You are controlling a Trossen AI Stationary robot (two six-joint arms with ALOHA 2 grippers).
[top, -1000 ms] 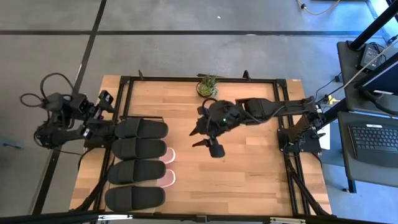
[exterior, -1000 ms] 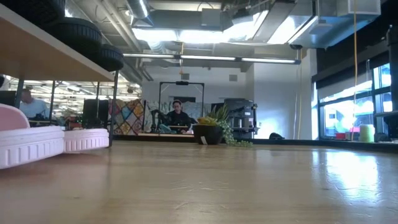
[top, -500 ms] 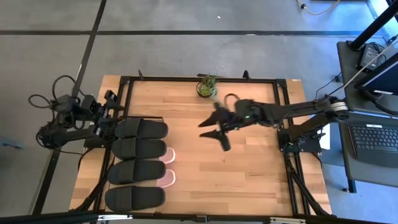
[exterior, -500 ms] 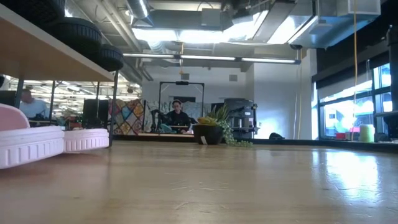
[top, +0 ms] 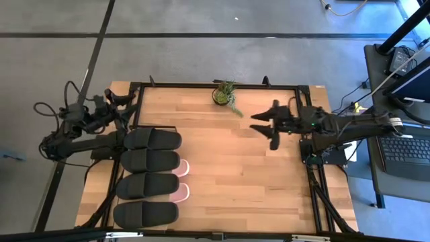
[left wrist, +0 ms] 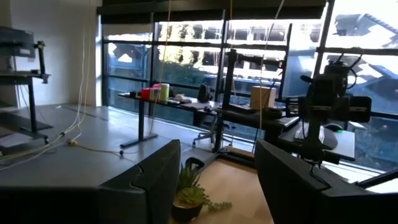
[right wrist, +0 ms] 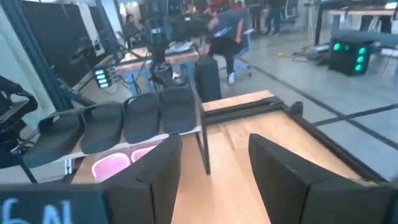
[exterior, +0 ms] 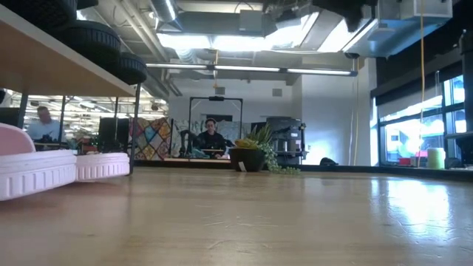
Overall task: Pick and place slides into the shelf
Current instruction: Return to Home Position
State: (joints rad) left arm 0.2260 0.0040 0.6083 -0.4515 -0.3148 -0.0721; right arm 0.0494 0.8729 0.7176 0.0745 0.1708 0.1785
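Slides (top: 148,185) are all stowed on the left arm's side of the worktop (top: 242,195). Four black ones lie side by side on top of the shelf (exterior: 44,70), long axes parallel and running across it toward the worktop's middle. The two pink slides (top: 181,193) sit underneath, only their ends poking out past the shelf's inner edge. Nothing loose lies on the bare wood for either arm to fetch, so I judge the placing finished and the coming move a retreat to rest. The right end effector (top: 263,130) hangs above the worktop's right half, well apart from the shelf, fingers spread and empty, pointing toward the slides. The way behind it toward its base looks open, with only the small potted plant (top: 225,94) near the far edge, off to one side. The left end effector (top: 123,103) is the nearer one, raised just beyond the shelf's far end by the worktop's frame. Its fingers are likewise apart, holding nothing, and it should be able to lift away without brushing the nearest slide.
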